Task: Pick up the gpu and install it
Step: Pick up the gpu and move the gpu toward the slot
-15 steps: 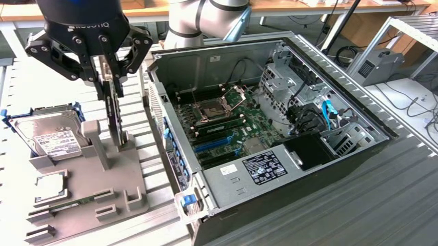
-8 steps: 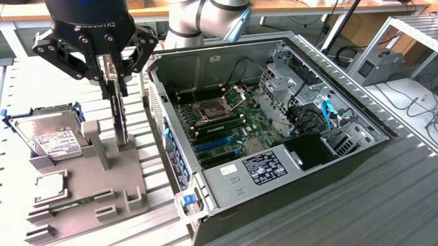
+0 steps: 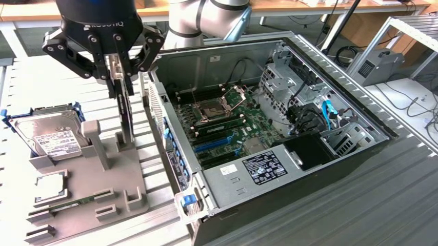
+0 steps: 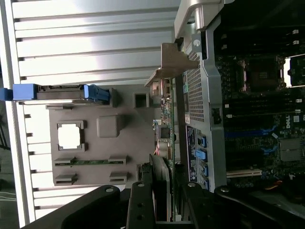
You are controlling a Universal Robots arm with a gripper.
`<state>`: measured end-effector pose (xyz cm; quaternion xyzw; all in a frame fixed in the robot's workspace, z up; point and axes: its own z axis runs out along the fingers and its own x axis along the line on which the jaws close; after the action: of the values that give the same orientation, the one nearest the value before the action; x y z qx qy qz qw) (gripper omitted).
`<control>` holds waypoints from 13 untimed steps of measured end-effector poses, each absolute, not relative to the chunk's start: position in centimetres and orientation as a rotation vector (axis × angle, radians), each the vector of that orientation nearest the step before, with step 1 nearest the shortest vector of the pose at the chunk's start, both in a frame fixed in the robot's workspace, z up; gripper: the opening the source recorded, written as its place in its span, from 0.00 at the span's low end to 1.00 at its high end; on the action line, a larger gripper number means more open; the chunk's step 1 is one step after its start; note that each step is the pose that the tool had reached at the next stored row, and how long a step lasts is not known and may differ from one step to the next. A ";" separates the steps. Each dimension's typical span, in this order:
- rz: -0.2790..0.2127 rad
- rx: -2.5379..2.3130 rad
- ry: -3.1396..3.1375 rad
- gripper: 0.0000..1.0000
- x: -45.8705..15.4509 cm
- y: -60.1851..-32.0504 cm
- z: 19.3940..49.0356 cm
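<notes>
- Between the two fingers of the gripper (image 3: 121,89) (image 4: 164,202) sits the graphics card (image 3: 124,120) (image 4: 164,138); the fingers are clenched on its flat sides, grasping its upper part.
- Below the gripper, the card hangs upright and edge-on, its lower end down at the gray holder tray (image 3: 82,179) (image 4: 128,143); I cannot tell whether it has cleared the tray's slot.
- At one end of the card, a silver metal bracket (image 4: 167,62) sticks out toward the open side of the computer case (image 3: 308,197).
- Just beside the gripper, toward the exterior view's right, the case lies with its side off, showing the green motherboard (image 3: 226,128) with blue slots (image 3: 215,143).
- On the other side of the gripper, toward the exterior view's left, a silver hard drive (image 3: 51,136) with blue rails leans in the tray.
- Farther down the tray from the gripper lie a square processor chip (image 3: 51,184) (image 4: 69,136) and a slim green memory stick (image 3: 68,204) (image 4: 90,162), each in its own holder.
- Under the tray and the case runs a ribbed metal table (image 3: 383,205).
</notes>
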<state>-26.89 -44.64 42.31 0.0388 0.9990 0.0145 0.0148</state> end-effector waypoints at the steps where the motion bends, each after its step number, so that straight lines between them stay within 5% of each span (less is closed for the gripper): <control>1: 0.045 0.121 3.109 0.29 -26.8 -44.6 42.3; 13: 0.045 0.121 3.109 0.29 -25.4 -44.6 42.3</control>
<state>-25.41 -44.64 42.31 0.0388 0.9990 0.0145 0.0148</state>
